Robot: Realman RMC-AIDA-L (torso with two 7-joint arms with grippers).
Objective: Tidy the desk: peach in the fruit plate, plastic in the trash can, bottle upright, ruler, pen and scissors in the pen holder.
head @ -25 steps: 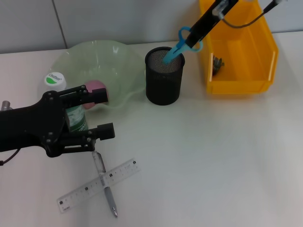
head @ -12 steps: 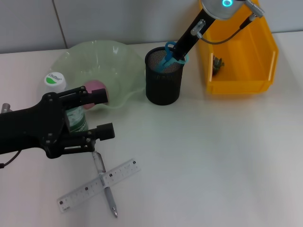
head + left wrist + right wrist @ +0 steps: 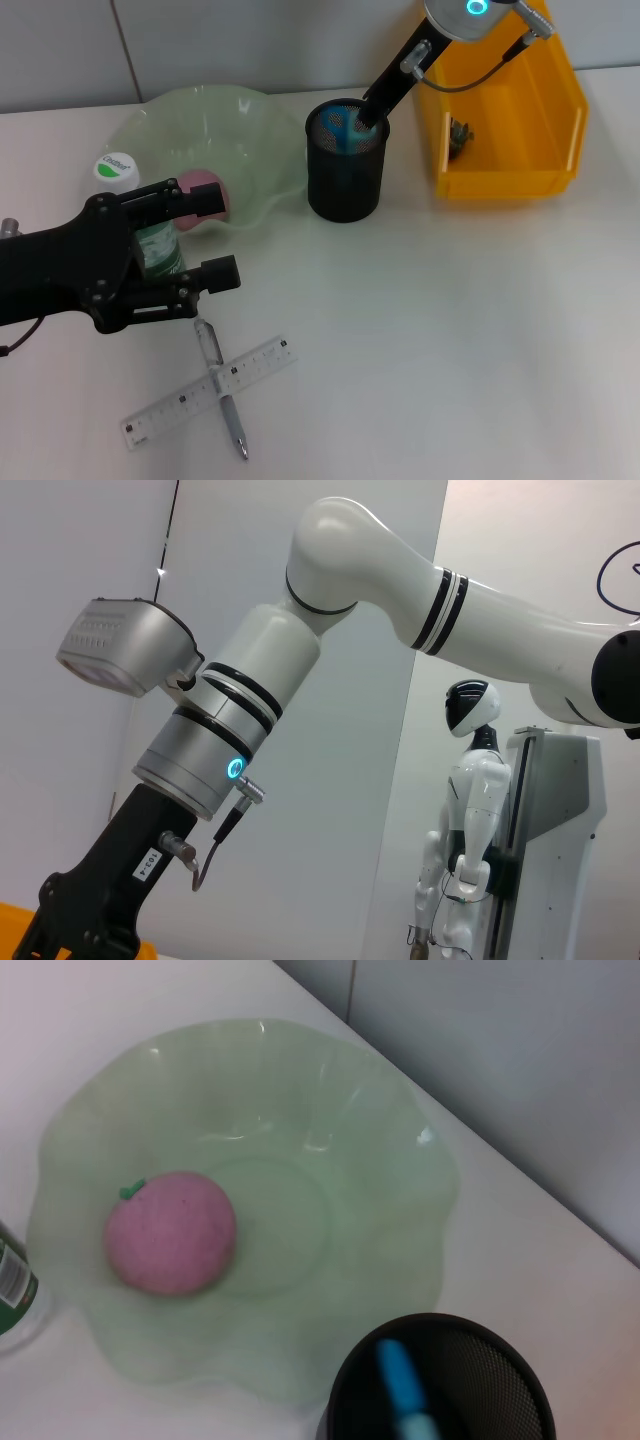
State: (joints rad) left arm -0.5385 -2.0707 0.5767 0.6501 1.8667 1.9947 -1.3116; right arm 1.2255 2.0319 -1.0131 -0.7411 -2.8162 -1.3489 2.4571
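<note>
Ruler [image 3: 209, 392] and pen [image 3: 221, 388] are lying crossed on the white desk [image 3: 450, 330] nearest the robot, with the left gripper [image 3: 218, 235] hovering spread open just beyond them beside the upright bottle [image 3: 135, 215]. Farther back, the peach [image 3: 171, 1231] is sitting in the green fruit plate [image 3: 370, 1150]. The right gripper [image 3: 368, 112] is reaching into the black mesh pen holder [image 3: 345, 170] where the blue scissors [image 3: 406, 1397] are standing; it is opening to let go of them.

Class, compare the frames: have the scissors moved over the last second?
Yes. The scissors have dropped down into the pen holder; earlier their handles stood above its rim.
</note>
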